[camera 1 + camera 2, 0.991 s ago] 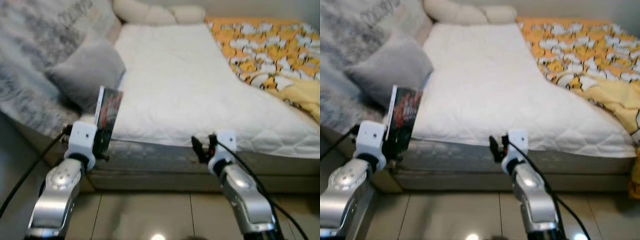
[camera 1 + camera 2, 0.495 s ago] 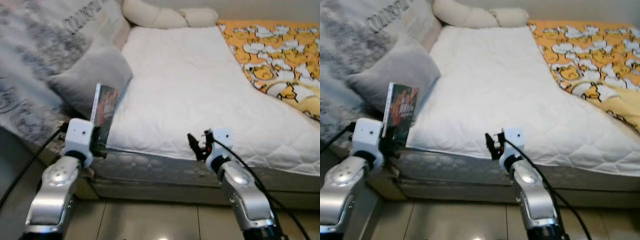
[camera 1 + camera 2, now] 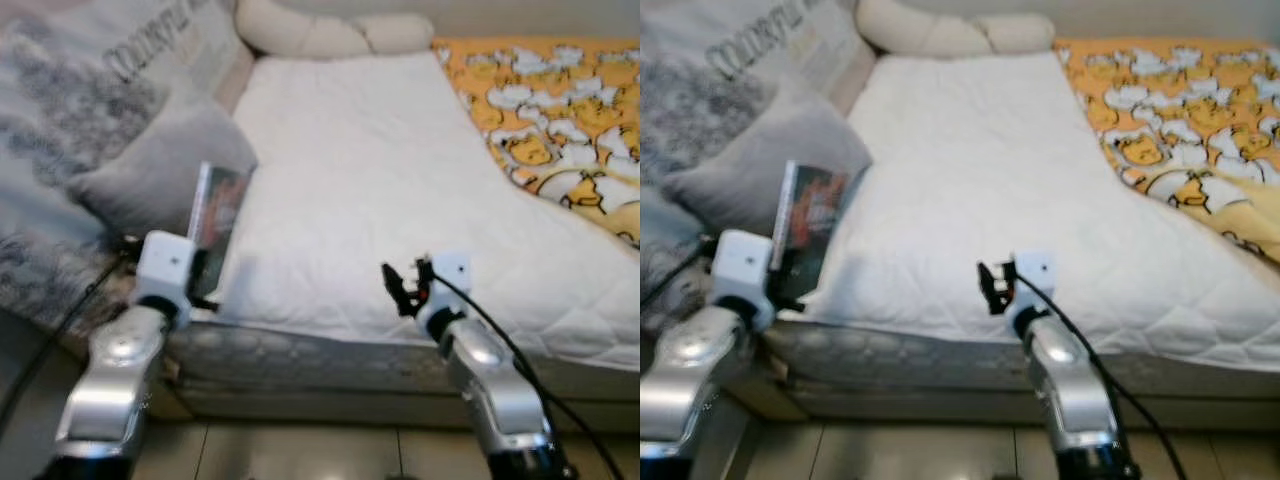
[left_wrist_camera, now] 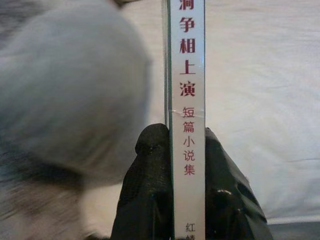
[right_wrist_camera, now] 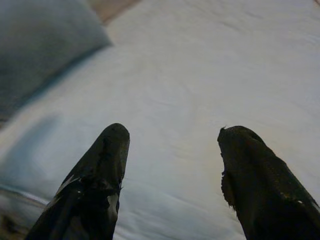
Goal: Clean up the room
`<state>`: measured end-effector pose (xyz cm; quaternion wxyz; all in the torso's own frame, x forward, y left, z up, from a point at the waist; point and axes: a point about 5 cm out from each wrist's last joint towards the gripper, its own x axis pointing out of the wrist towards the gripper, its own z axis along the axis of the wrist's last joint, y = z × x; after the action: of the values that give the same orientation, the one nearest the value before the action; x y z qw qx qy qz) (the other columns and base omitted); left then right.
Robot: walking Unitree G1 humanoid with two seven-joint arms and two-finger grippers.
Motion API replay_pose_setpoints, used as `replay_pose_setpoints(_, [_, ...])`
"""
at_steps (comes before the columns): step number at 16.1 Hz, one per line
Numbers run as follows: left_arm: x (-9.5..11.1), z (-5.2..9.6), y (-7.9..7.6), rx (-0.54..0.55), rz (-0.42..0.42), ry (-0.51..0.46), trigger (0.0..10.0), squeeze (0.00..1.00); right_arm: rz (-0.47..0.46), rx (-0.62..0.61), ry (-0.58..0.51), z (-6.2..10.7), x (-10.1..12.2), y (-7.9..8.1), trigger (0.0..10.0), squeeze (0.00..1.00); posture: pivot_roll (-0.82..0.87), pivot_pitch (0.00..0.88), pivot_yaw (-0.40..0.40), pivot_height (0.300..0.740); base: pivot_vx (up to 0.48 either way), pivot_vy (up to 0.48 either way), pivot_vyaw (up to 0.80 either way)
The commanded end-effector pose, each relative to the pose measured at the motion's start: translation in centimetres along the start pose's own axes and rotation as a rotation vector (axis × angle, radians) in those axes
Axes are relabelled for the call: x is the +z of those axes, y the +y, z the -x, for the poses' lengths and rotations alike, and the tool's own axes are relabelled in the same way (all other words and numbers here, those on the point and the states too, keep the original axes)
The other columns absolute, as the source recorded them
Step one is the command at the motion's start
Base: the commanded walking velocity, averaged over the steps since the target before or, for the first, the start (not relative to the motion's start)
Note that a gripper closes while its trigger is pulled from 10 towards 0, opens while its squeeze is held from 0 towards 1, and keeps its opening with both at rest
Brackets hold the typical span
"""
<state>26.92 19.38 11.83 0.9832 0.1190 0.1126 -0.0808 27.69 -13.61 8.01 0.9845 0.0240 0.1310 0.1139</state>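
So the robot is mid-carry here. The left gripper point(image 4: 186, 175) has its two black fingers pinched tight on a thin paperback book with a dark red-and-black cover and a white spine printed in red Chinese characters point(image 3: 217, 222), held upright near the front left corner of the white quilted mattress point(image 3: 380, 190), just beside the soft grey pillow point(image 3: 165, 170). The right gripper point(image 5: 172, 165) hovers over the mattress's front edge, fingers spread wide apart, nothing between them.

My read: the book is picked up and the putting-away part isn't done yet. No shelf or table shows in these frames, so the next move probably calls for turning away to find a spot while keeping that pinch firm, since a thin book held by its lower edge could easily tip out.

There's also an orange-and-white patterned blanket point(image 3: 550, 120) bunched on the right side of the bed.
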Motion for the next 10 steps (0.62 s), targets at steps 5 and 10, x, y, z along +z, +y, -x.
replay_pose_setpoints(5, [0.87, -0.01, 0.89, 0.027, -0.02, -0.037, 10.0, 0.0, 0.0, 0.01, -0.042, -0.41, 1.02, 0.2, 10.0, 0.0, -0.08, 0.0, 0.038, 0.74, 0.322, 0.0, 0.0])
replay_pose_setpoints(10, [0.82, 0.0, 0.96, 0.023, -0.025, -0.033, 10.0, 0.0, -0.009, 0.007, -0.045, -0.48, 1.03, 0.25, 10.0, 0.0, -0.08, 0.0, 0.043, 0.74, 0.324, 0.0, 0.0])
